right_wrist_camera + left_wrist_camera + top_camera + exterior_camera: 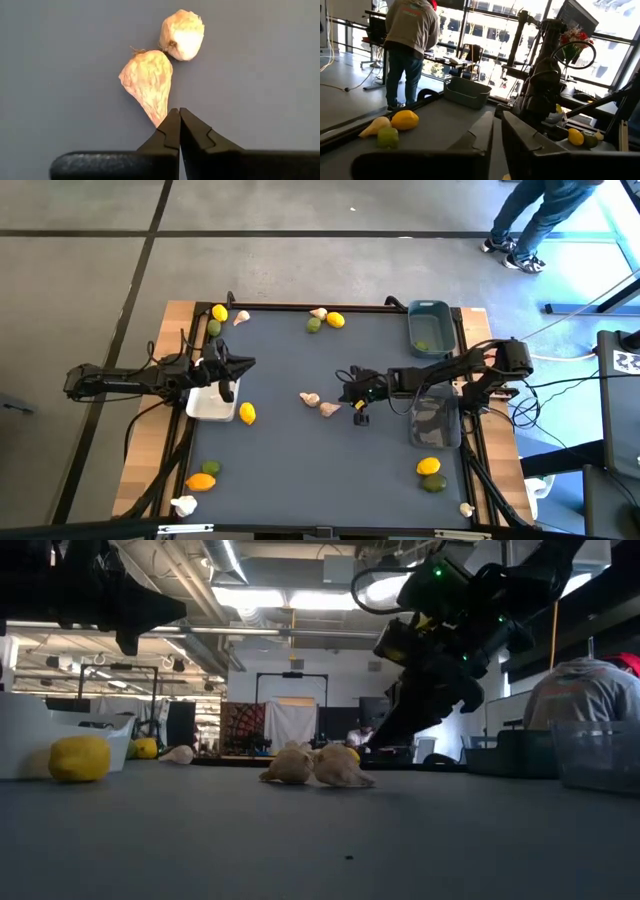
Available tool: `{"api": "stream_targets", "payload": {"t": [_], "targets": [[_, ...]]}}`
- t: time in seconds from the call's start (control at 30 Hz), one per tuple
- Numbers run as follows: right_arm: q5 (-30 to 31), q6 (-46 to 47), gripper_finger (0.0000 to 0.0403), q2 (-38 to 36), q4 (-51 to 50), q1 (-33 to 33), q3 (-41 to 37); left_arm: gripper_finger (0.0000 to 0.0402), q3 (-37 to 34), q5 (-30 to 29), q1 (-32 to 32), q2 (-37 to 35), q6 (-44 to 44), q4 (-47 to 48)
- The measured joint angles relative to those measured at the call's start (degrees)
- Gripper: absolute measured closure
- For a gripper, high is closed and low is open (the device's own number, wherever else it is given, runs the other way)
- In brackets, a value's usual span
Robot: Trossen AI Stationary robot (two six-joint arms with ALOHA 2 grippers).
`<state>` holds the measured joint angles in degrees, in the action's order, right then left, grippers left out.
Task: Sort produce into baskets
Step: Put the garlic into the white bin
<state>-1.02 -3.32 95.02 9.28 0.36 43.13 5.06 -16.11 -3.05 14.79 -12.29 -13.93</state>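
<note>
Near the middle of the table we see the right gripper point(356, 392), held a little above the dark mat. Its two fingers point(170, 131) are pressed together with no gap, and nothing is between them. Just in front of the tips lie two garlic bulbs point(149, 84) that touch each other; the nearer one points its thin end toward the fingertips. In the high view the same pair lies just to the left of this gripper.

At the left edge of the mat we see the left gripper point(226, 376) over the white basket point(209, 407). Its fingers point(482, 134) stand only a narrow way apart and hold nothing. A lemon point(247, 413) lies just beside this basket, on its right.

On the right side of the table stand the blue-grey basket point(430, 326), with a green piece inside, and the dark grey basket point(434, 423) nearer to us.

More produce is spread along the edges: a lemon, a lime and a garlic bulb at the far left corner point(219, 313), another such group at the far middle point(335, 320), a lemon with a lime at the near right point(428, 467), and three pieces at the near left point(202, 481).

Beyond the table a person point(411, 35) stands.
</note>
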Motion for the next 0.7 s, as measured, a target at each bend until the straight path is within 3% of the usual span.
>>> {"api": "stream_targets", "payload": {"t": [0.13,0.3,0.5,0.7], "targets": [[-1.52,0.09,0.0381,0.0,-1.06,0.0,0.02,0.0322,0.01,-0.03,0.0,0.0,0.0,0.0],[-4.46,-1.56,0.0317,1.68,1.35,0.02,0.07,0.0291,0.02,-0.03,0.02,-0.02,0.02,-0.02],[-3.96,-4.69,0.0248,5.08,4.33,0.0,0.07,0.0279,0.01,-0.03,0.01,-0.01,0.07,-0.07],[-2.63,-6.07,0.0229,7.79,4.99,0.0,0.09,0.0279,0.01,-0.03,0.01,-0.02,0.17,-0.09]]}}
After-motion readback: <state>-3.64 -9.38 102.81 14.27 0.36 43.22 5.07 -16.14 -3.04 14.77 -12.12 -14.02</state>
